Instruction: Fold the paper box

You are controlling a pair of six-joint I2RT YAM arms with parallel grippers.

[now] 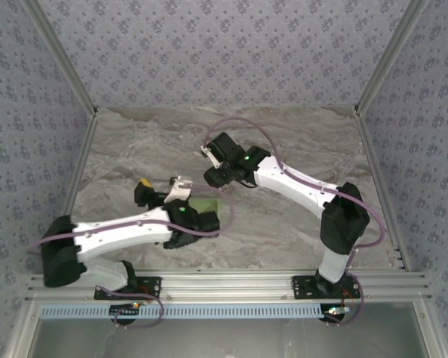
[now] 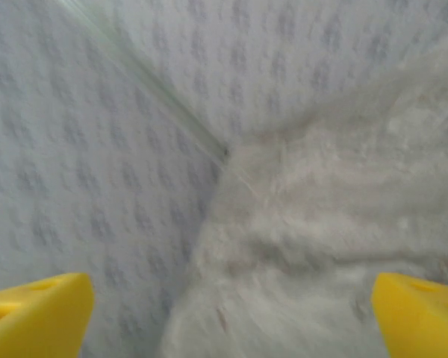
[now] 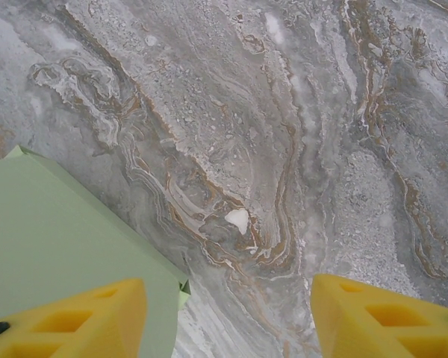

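Note:
The paper box (image 1: 204, 203) is a pale lime-green partly folded card shape lying on the marble table, partly covered by my left arm's wrist. In the right wrist view the paper box (image 3: 52, 246) fills the lower left, one corner tab peeking out at its edge. My right gripper (image 3: 228, 321) hovers above the table, open; its left yellow finger (image 3: 75, 321) overlaps the box's edge and bare marble lies between the fingers. My left gripper (image 2: 231, 321) is open wide, its yellow fingertips (image 2: 37, 313) far apart, holding nothing and pointing at the enclosure's back left corner.
Patterned walls (image 1: 209, 45) and metal frame posts (image 1: 67, 71) close in the marble table (image 1: 299, 134) on three sides. Both arm bases sit on the rail (image 1: 231, 283) at the near edge. A small white fleck (image 3: 237, 218) marks the table surface.

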